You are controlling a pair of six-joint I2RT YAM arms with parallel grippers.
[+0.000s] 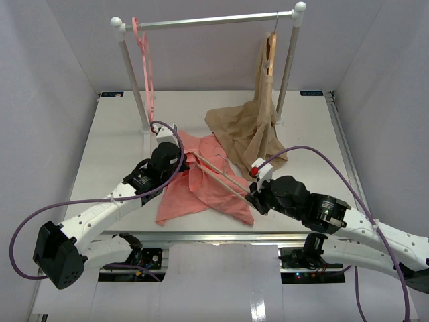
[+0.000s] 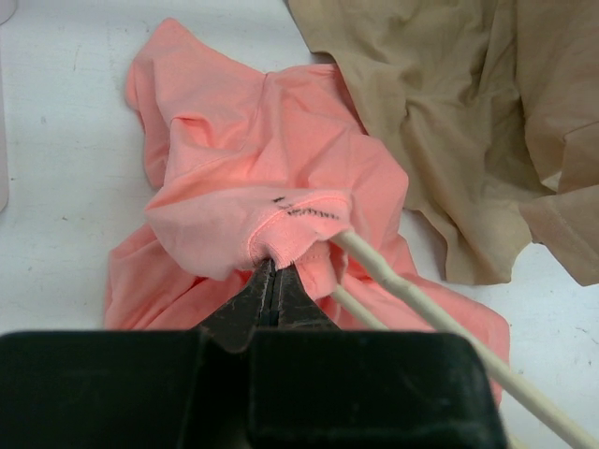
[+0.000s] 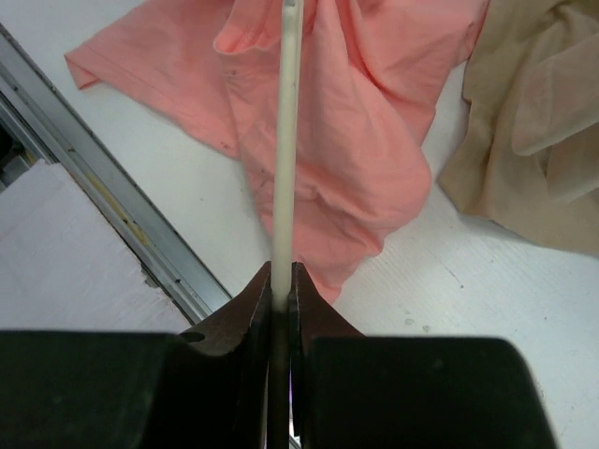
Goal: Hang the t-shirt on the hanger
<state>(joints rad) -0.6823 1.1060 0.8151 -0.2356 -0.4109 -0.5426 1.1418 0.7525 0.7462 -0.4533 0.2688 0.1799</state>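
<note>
T-shirt (image 2: 281, 159) is barely on the hanger (image 2: 402, 286): your left gripper (image 2: 274, 269) pinches its collar, your right gripper (image 3: 282, 278) clamps a hanger arm; threading remains.

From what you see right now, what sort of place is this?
Probably a robot lab cell for clothes-handling trials: plain white walls box in a white table, a small clothes rail stands on it, and two robot arms are bolted at its edge.

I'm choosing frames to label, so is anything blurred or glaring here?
Top external: even light, soft shadows. Left wrist: t-shirt sharp, left gripper dark and soft. Right wrist: hanger bright, slightly blurred near the right gripper.
</note>
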